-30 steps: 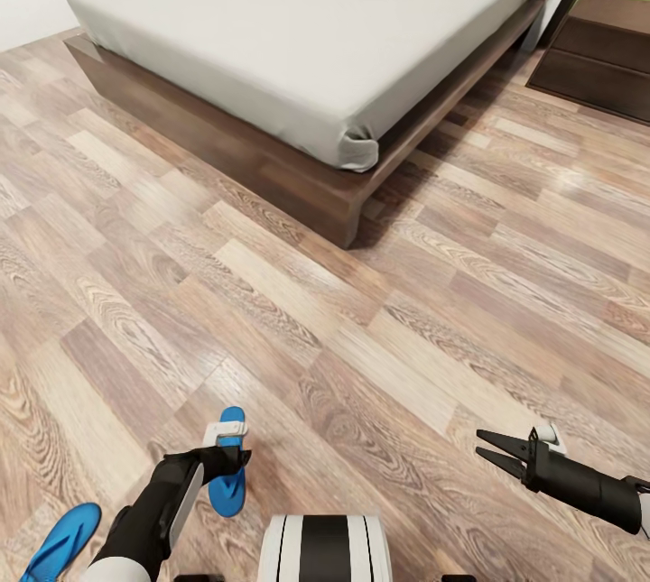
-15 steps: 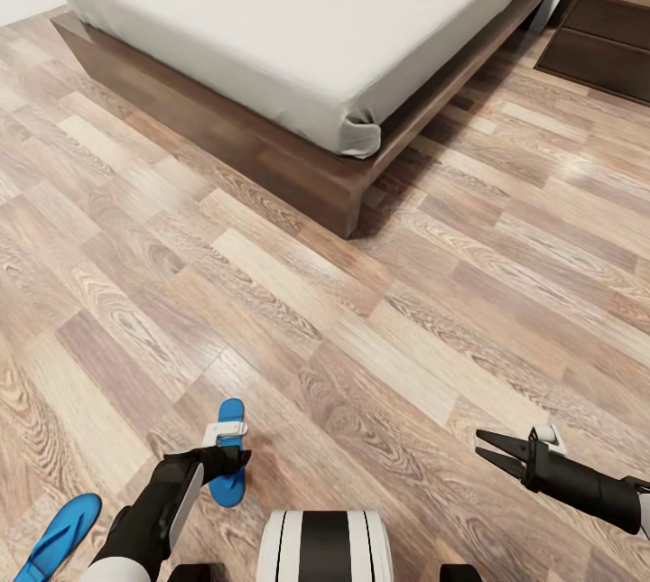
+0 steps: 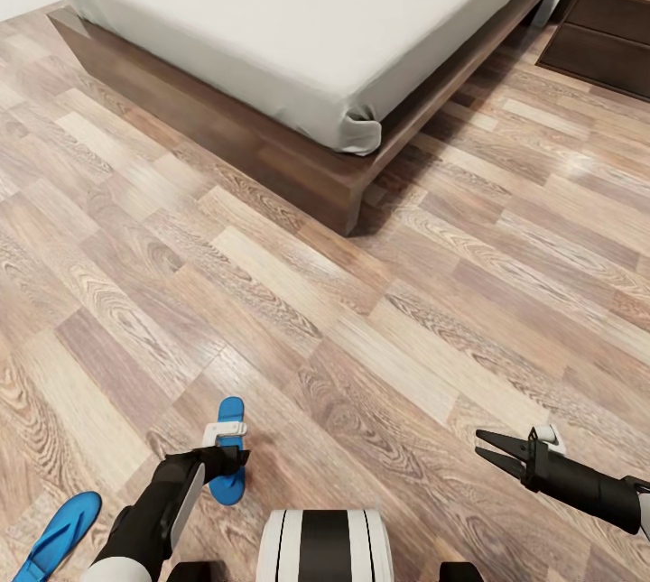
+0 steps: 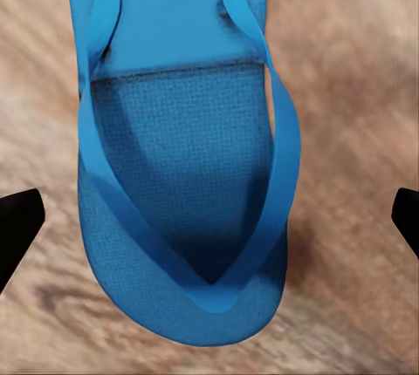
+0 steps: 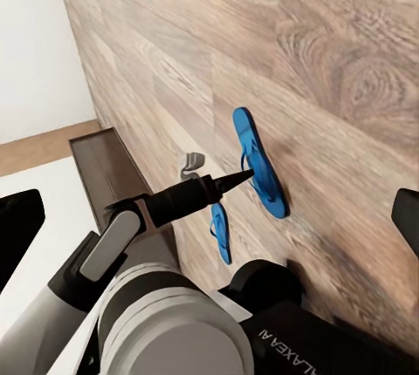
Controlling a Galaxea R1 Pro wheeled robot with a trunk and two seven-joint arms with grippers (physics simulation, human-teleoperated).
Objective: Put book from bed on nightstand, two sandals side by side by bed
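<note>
One bright blue sandal [image 3: 229,415] lies on the wood floor in front of my base, and its straps and toe end [image 4: 188,174] show close up in the left wrist view. My left gripper [image 3: 233,465] hangs right above it, open, with a fingertip [image 4: 17,227] off each side of the sole. The second sandal [image 3: 59,535] lies further left; both sandals [image 5: 259,161] [image 5: 220,231] also appear in the right wrist view. My right gripper [image 3: 492,448] is open and empty, low at the right. The bed [image 3: 316,13] stands ahead. The book is out of view.
The bed's dark wooden frame corner [image 3: 348,203] juts toward me at the centre. A dark-brown low dresser [image 3: 605,32] stands at the back right. Wood-plank floor [image 3: 271,293] stretches between me and the bed. My left arm [image 5: 148,218] crosses the right wrist view.
The head camera has tipped down and the whole view has shifted, so the book at the bed's far corner has left the top edge. Both arms hold their places.
</note>
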